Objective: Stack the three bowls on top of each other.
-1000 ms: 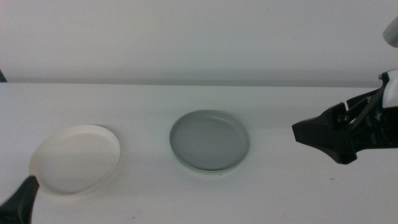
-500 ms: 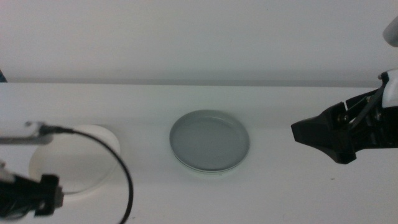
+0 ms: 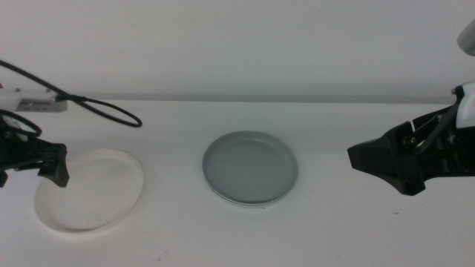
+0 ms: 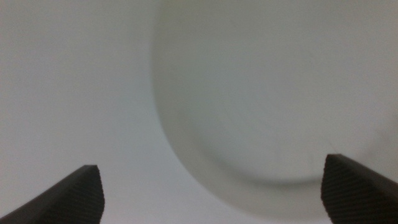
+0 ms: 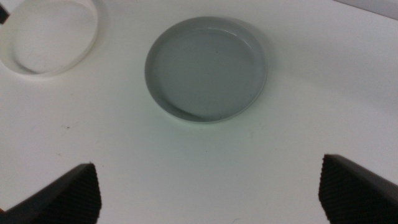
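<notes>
The cream-white bowl (image 3: pixel 93 190) lies alone on the table at the left. In the middle, the grey bowl (image 3: pixel 251 167) sits nested in the pale green bowl (image 3: pixel 254 204), of which only a thin rim shows at the near edge. My left gripper (image 3: pixel 53 169) hovers over the white bowl's left rim. In the left wrist view its jaws stand wide open with the blurred white bowl (image 4: pixel 267 93) below them. At the right, my right gripper (image 3: pixel 358 158) is open, empty and well apart from the grey bowl (image 5: pixel 205 67).
A black cable (image 3: pixel 96 110) loops from the left arm over the table's back left. The white table (image 3: pixel 185 237) ends at a pale back wall. The right wrist view also shows the white bowl (image 5: pixel 46 34) beyond the stack.
The left arm has come up from the bottom left corner and now sits over the white bowl's left rim. The right arm and all bowls have stayed put.
</notes>
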